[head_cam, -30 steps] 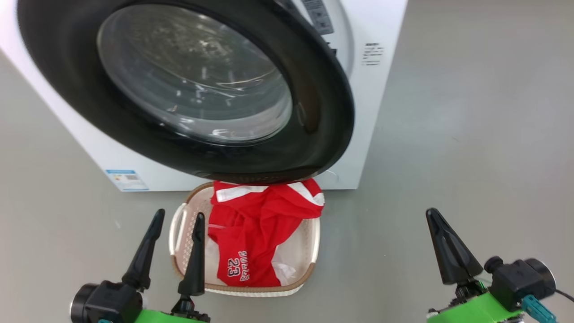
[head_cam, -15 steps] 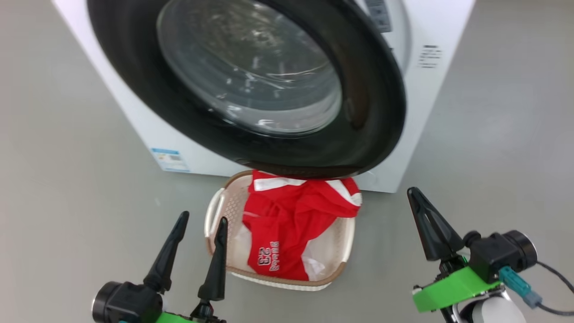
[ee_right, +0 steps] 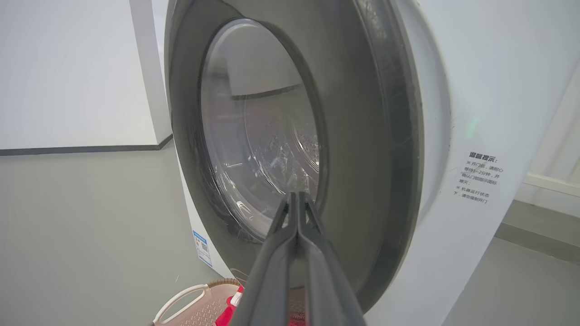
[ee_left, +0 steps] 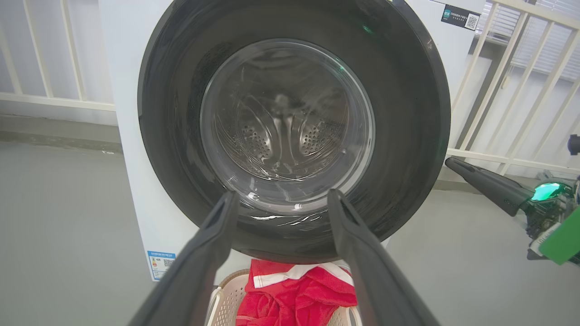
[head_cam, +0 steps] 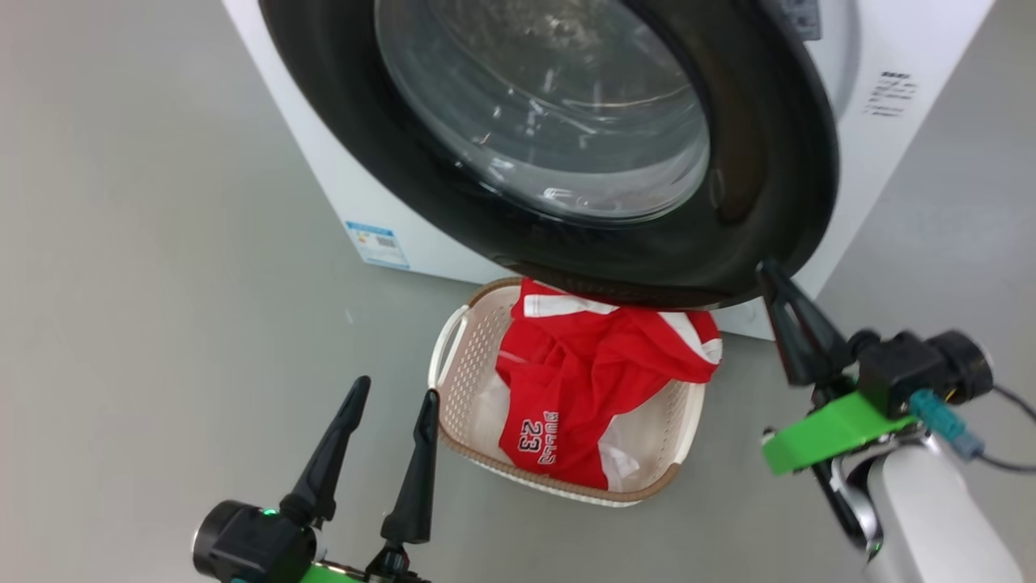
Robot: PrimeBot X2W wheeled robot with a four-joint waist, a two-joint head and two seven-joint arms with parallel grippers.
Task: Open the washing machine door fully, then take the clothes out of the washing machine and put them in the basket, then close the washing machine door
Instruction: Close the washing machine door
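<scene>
Change: the head view has swung, so the washing machine (head_cam: 882, 138) and basket (head_cam: 473, 376) sit further right in it. The left gripper (head_cam: 396, 387) keeps its place by the basket. The right gripper (head_cam: 774, 279) has come up to the lower right rim of the door (head_cam: 550, 121).
Left gripper: 2 fingers spread wide with nothing between them, just left of the basket.
Label (head_cam: 376, 243): blue, low on the washing machine's white front.
Basket: cream and perforated with a brown rim, on the grey floor (head_cam: 162, 243) right before the washing machine.
Clothes (head_cam: 591, 372): red with white trim, heaped in the basket, "23" showing in white.
Door: glossy black ring around bulging clear glass, standing ajar from the front.
Right gripper: fingers pressed together, holding nothing, tip just beside the door's rim.
</scene>
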